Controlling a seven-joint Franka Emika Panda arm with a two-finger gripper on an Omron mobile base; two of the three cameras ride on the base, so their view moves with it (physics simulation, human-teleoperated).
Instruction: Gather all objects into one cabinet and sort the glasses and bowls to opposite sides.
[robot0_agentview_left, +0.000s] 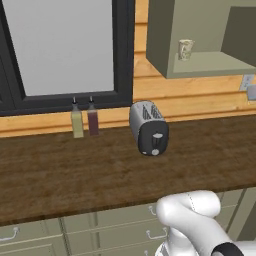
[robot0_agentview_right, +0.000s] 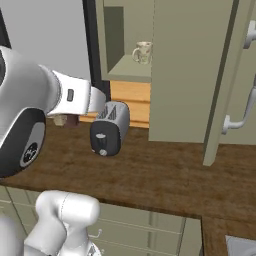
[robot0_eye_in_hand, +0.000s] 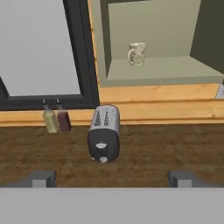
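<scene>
The hand (robot0_eye_in_hand: 112, 179) is open wide and holds nothing; its two dark tips stick up far apart at the bottom of the hand view, high over the brown tabletop (robot0_eye_in_hand: 166, 148). It looks toward the wall, where a silver toaster (robot0_eye_in_hand: 104, 139) lies on the tabletop, and two small bottles (robot0_eye_in_hand: 57, 119) stand by the window (robot0_eye_in_hand: 39, 48). Above the toaster is an open green cabinet (robot0_eye_in_hand: 153, 72). On its pale shelf floor stands one small cream glass (robot0_eye_in_hand: 137, 54), near the left wall of the cabinet. It seems to have a little handle on one side. The other glass and the two bowls are not to be seen here, so I cannot tell where they are. I think the job is just getting going, or the robot is between two trips, because the hand is empty and far from the glass. Next the hand would need to go to the shelf, or the base would need to drive to find the other things. The open door (robot0_agentview_right: 200, 75) stands close by, so the arm should take care not to bump it.
</scene>
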